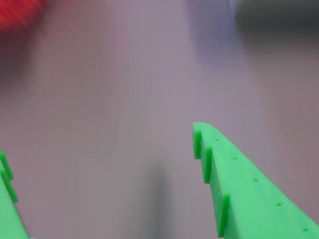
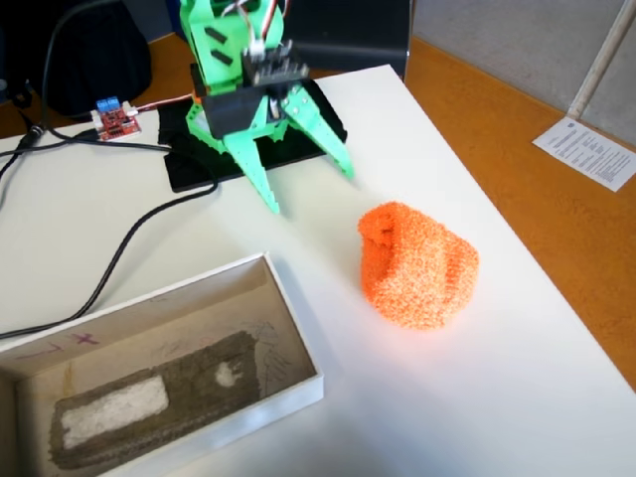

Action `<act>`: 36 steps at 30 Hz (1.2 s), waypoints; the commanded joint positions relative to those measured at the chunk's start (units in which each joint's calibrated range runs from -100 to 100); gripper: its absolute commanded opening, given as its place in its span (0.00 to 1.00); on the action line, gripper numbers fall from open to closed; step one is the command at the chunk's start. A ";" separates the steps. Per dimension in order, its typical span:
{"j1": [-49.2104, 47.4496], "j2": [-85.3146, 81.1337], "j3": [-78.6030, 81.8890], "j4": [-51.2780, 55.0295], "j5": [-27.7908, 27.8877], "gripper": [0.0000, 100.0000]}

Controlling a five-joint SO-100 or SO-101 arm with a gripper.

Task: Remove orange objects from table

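Fixed view, green gripper [image 2: 310,191] fingers spread wide above white table [image 2: 477,397], holding nothing, orange knitted lump [image 2: 417,266] near, apart

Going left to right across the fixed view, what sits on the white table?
White cardboard box → green claw, open above the table → orange knitted lump.
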 commanded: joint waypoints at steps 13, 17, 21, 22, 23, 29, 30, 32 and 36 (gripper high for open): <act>-5.10 60.88 -60.15 -5.57 0.24 0.39; -5.98 66.84 -59.08 -8.41 0.05 0.39; -6.87 70.79 -55.69 -11.98 -0.88 0.39; -7.02 71.71 -54.92 -12.87 -0.73 0.39; -7.17 72.63 -54.24 -13.60 -0.54 0.39; -7.83 78.25 -51.91 -19.03 0.29 0.39; -7.91 79.26 -51.91 -19.92 0.34 0.39; -7.91 81.02 -51.81 -21.22 0.34 0.39; -7.46 83.79 -50.36 -24.38 0.49 0.39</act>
